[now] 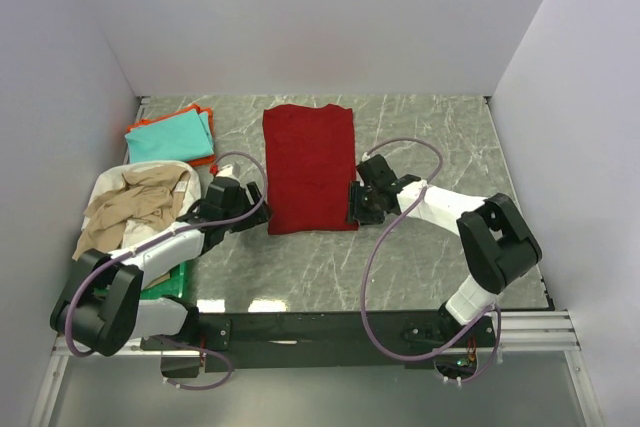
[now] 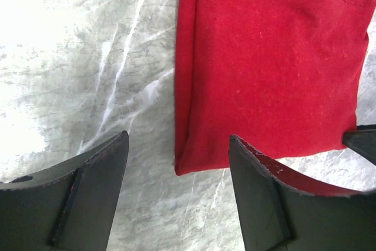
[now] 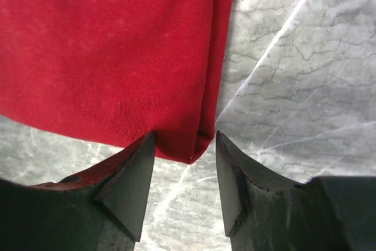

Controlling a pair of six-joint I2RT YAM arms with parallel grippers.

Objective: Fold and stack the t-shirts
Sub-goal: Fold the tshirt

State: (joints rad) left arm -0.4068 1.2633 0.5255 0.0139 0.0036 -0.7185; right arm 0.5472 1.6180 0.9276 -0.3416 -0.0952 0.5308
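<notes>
A dark red t-shirt [image 1: 309, 167], folded into a long strip, lies flat at the table's middle. My left gripper [image 1: 252, 209] is open just off its near left corner [image 2: 194, 157], which lies between the jaws. My right gripper [image 1: 353, 209] is open at its near right corner [image 3: 197, 145], jaws either side of that corner, holding nothing. Folded teal [image 1: 170, 135] and orange [image 1: 203, 159] t-shirts are stacked at the back left. A beige t-shirt [image 1: 135, 207] and a white one [image 1: 190, 183] lie crumpled at the left.
A green tray [image 1: 168, 285] shows under the left arm, near the beige and white cloth. The marble table [image 1: 440, 137] is walled on three sides by white panels. Purple cables loop from both arms over the table.
</notes>
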